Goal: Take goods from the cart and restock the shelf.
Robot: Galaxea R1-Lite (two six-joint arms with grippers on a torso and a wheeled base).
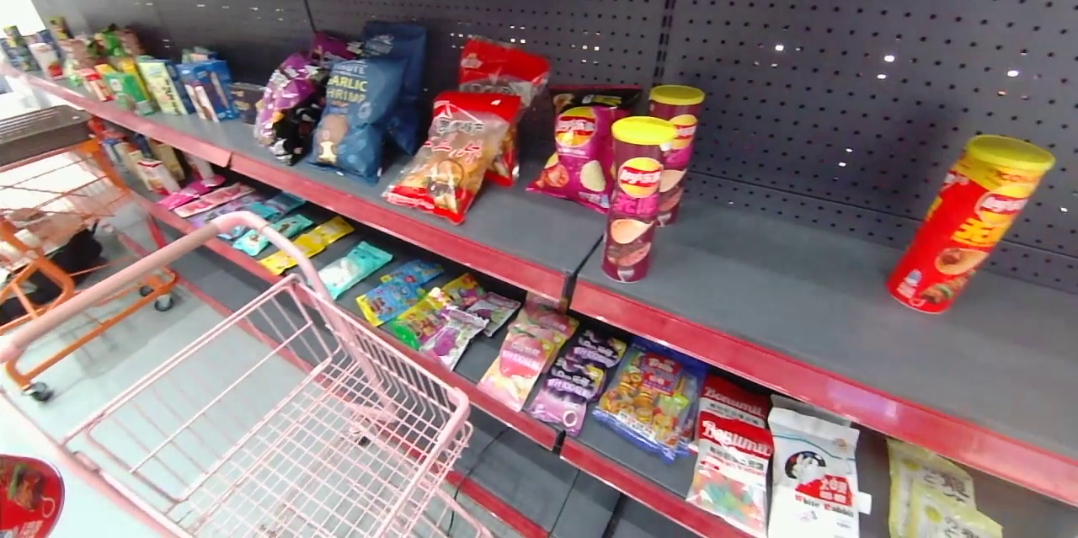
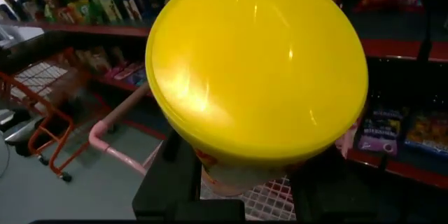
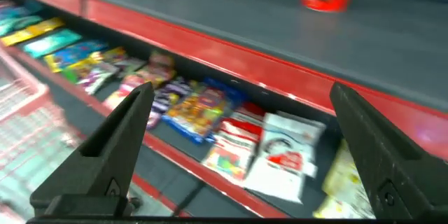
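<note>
Dark pegboard wall point(image 1: 842, 41) dotted with light glints; pale, possibly tiled floor point(image 1: 160, 344) below.

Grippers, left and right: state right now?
Left gripper: closed, holding a yellow-lidded can.
Right gripper: open, nothing between its fingers.

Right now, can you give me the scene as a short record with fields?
left gripper: shut on held can, yellow lid
right gripper: open, empty
top shelf: two purple cans, red can apart on the right, snack bags on the left
cart: pink, before the shelves
</note>
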